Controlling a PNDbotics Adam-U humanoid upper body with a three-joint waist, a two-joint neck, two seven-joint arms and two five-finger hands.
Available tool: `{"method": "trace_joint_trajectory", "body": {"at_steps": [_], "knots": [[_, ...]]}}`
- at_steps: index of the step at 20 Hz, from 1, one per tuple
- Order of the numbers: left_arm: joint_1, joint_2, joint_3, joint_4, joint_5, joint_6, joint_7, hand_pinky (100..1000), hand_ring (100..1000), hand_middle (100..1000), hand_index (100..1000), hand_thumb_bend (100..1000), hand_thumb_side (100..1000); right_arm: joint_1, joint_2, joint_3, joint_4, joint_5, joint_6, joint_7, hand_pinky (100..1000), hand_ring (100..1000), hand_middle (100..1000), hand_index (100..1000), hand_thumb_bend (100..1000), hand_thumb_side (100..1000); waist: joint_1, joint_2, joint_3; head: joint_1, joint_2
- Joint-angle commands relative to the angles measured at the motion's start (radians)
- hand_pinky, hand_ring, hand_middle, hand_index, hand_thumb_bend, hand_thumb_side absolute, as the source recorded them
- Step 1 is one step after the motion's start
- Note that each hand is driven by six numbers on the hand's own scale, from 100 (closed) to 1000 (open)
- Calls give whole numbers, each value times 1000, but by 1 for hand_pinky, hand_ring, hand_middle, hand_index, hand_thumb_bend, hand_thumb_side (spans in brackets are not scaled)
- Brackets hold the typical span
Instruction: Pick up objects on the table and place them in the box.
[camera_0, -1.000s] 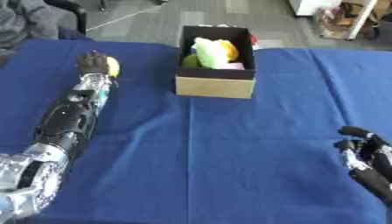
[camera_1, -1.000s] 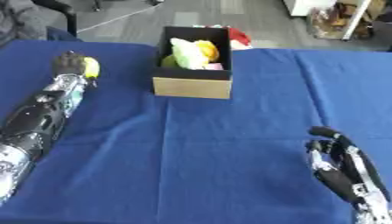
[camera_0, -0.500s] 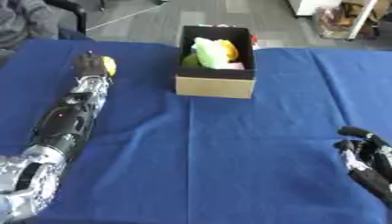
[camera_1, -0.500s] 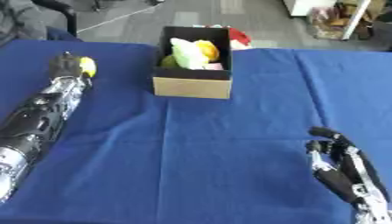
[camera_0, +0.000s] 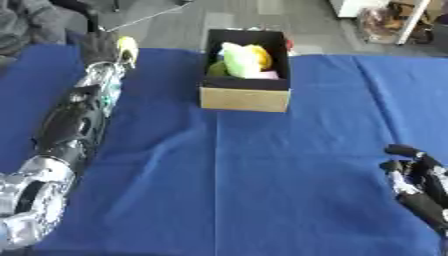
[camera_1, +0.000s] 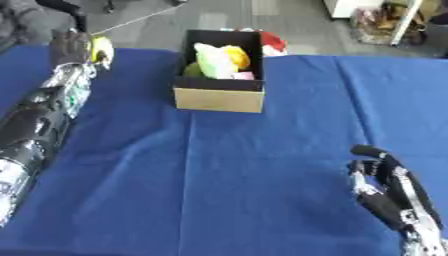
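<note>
Reach is nearly spent: my left hand (camera_0: 102, 46) sits at the tabletop's (camera_0: 262, 175) far-left edge, fingers seemingly curled round a yellow ball (camera_0: 128, 46), so I'd lift before swinging right over the box (camera_0: 245, 95), right hand (camera_1: 385, 182) resting open.

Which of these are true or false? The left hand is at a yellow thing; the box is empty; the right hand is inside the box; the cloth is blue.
1. The left hand is at a yellow object near the table's far left edge. True.
2. The box is empty. False: green, yellow and pink things lie in it.
3. The right hand is inside the box. False: it rests at the lower right, far from it.
4. The tablecloth is blue. True.
</note>
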Motion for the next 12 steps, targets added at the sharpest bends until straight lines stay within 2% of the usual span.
{"method": "trace_joint_trajectory", "body": {"at_steps": [1,2,6,9,12], "knots": [[-43,-8,-38,-91,26,-88,-44,486,364,306,523,100,415,-8,-18,-5,-12,-6,-1,2,756,667,748,803,100,302,-1,-12,0,-5,-3],[-51,-27,-55,-105,28,-117,-59,487,365,308,525,100,280,-8,-18,-4,-12,-7,-1,3,756,667,748,803,100,291,-2,-13,-2,-3,-3],[-74,-116,-111,-119,1,-198,-106,492,371,315,532,100,264,-10,-14,-2,-12,-7,-1,5,756,667,748,803,100,294,-5,-15,-9,-1,-8],[-76,-189,-134,-103,-44,-228,-122,497,377,322,540,100,254,-13,-11,1,-11,-7,-3,9,756,667,747,803,100,295,-9,-15,-14,0,-11],[-69,-238,-152,-78,-102,-246,-134,529,405,364,594,100,235,-15,-9,1,-10,-8,-3,10,756,667,747,803,100,297,-11,-14,-20,5,-13]]}}
